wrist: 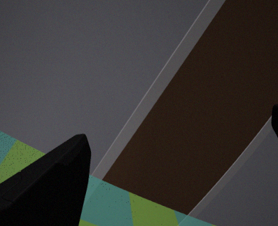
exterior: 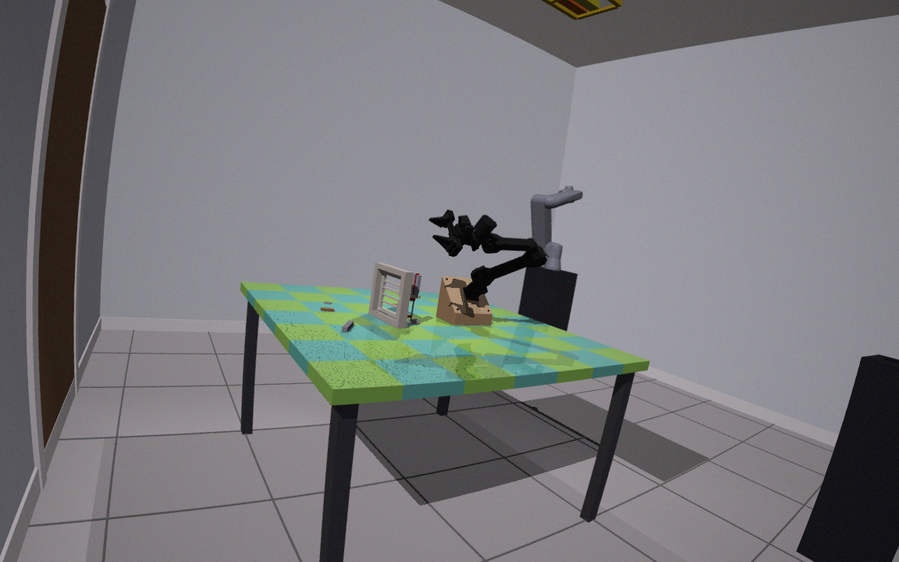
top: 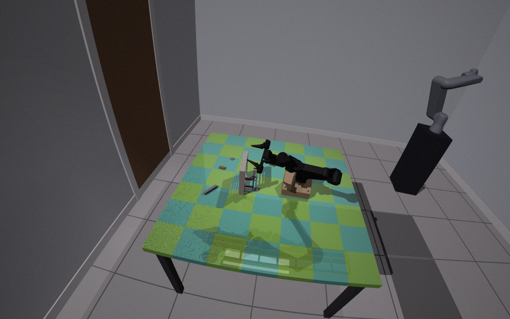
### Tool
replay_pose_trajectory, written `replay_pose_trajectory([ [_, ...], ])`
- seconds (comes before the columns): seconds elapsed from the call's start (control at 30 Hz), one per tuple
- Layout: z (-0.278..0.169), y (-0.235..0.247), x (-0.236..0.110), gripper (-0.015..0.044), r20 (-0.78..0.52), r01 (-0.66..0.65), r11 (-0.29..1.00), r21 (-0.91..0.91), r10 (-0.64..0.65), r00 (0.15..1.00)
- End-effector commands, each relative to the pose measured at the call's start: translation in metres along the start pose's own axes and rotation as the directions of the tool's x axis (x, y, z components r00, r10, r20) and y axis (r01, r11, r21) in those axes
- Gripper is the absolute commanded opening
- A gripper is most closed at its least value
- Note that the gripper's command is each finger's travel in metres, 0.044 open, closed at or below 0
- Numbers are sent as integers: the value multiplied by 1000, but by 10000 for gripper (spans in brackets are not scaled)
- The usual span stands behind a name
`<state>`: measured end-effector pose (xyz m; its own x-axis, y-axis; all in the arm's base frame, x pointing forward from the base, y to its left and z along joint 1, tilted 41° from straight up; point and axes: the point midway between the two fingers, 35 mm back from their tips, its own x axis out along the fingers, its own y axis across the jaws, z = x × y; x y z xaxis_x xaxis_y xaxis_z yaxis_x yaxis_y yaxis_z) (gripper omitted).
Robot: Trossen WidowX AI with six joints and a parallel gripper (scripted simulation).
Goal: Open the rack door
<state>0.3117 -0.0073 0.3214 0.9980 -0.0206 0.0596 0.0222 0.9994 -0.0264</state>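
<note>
fingers (top: 249, 154) (exterior: 431, 229): wide apart, holding nothing, above the table (top: 312, 234) (exterior: 431, 363) (wrist: 151, 207) | rack door's frame (top: 242, 181) (exterior: 407, 300): upright, inward from the table's brown-door-side edge | handle turn: cannot tell | door swing and final clearing: seemingly left

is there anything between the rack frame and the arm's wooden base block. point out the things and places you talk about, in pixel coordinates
In the exterior view, nothing stands between the rack frame (top: 242, 182) (exterior: 408, 300) and the wooden base block (top: 296, 194) (exterior: 470, 318) except the red-and-grey door hardware (exterior: 416, 286) on the frame's near side.
</note>
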Motion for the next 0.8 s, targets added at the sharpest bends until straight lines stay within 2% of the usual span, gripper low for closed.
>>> replay_pose_trajectory([
  [0.0, -1, 0, 1, 374, -5, -1, 1000, -2, 1, 1000],
  [0.13, -15, 1, 11, 282, -106, -28, 999, -29, 25, 994],
  [0.43, -55, 2, 31, 282, -368, -120, 991, -58, 91, 925],
  [0.77, -97, 1, 37, 282, -613, -226, 974, -5, 175, 771],
])
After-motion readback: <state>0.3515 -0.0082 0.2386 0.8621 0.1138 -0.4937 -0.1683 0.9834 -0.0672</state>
